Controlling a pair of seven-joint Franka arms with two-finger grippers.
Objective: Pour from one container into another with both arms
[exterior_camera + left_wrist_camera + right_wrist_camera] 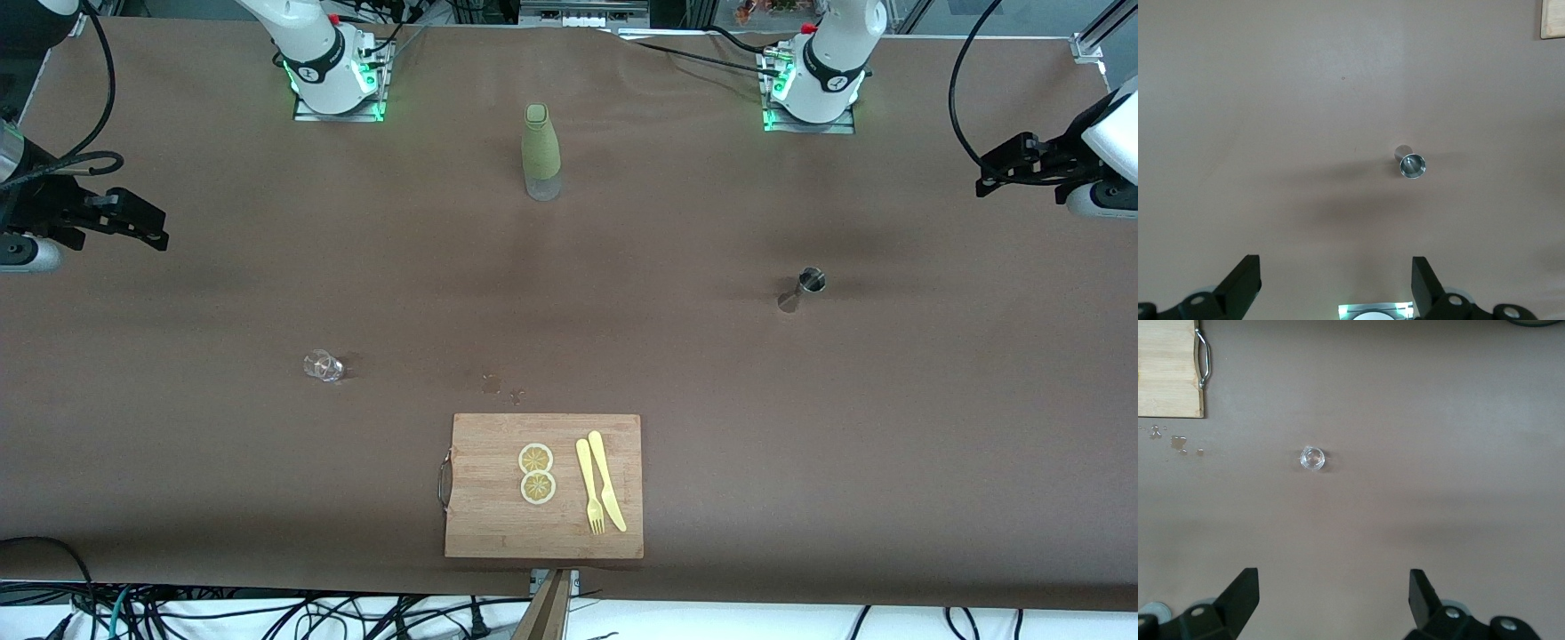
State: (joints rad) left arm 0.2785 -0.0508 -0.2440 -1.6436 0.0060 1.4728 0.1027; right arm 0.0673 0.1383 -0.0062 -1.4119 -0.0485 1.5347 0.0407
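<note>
At mid-right of the front view our metal jigger [805, 287] sits upright, shot glass [323, 365] lower-left; left gripper [1336, 285] and right gripper [1333, 600] hover spread wide and empty, presumably ready to grab one each.

Premises: a robotics laboratory, not a home or kitchen. Evidence — two white robot arms bolted on metal base plates [338, 108] with green indicator lights, at a long table under a plain brown cover [178, 293]. Loose black cables [267, 613] lie along the table's edge nearest the front camera. Aluminium framing [1098, 36] stands at one corner. Kitchen items — a cutting board [498, 516], a bottle [540, 151] — stand as props.
</note>
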